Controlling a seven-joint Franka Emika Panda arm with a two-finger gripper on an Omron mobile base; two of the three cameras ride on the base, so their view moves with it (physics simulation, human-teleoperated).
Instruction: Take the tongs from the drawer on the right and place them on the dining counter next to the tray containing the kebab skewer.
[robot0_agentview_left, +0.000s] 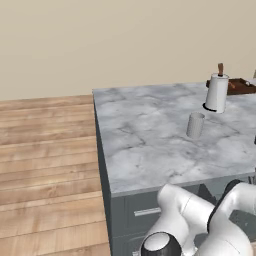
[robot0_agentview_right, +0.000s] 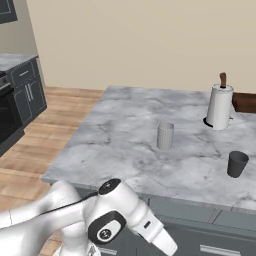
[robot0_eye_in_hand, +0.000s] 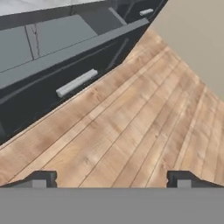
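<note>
My gripper (robot0_eye_in_hand: 113, 180) is open, its two dark fingertips (robot0_eye_in_hand: 43, 179) set wide apart with nothing between them. It points down at the wooden floor (robot0_eye_in_hand: 131, 127) beside the island's dark cabinets. Flat slate-grey drawer fronts (robot0_eye_in_hand: 57, 33) sit under the counter edge and one drawer is open. The open one is the drawer on the right. I cannot make out the tongs in any view. The marble dining counter (robot0_agentview_left: 150, 130) (robot0_agentview_right: 125, 130) carries the small dark brown tray (robot0_agentview_left: 241, 86) (robot0_agentview_right: 246, 102) at its far right. The tray's contents are too small to make out.
A white paper-towel roll (robot0_agentview_left: 217, 93) (robot0_agentview_right: 220, 106) stands next to the tray. A light grey cup (robot0_agentview_left: 195, 125) (robot0_agentview_right: 165, 136) is mid-counter and a dark cup (robot0_agentview_right: 237, 164) sits near the front edge. A silver bar handle (robot0_eye_in_hand: 76, 82) is on a lower cabinet front. Wall cabinets (robot0_agentview_right: 22, 90) stand far left.
</note>
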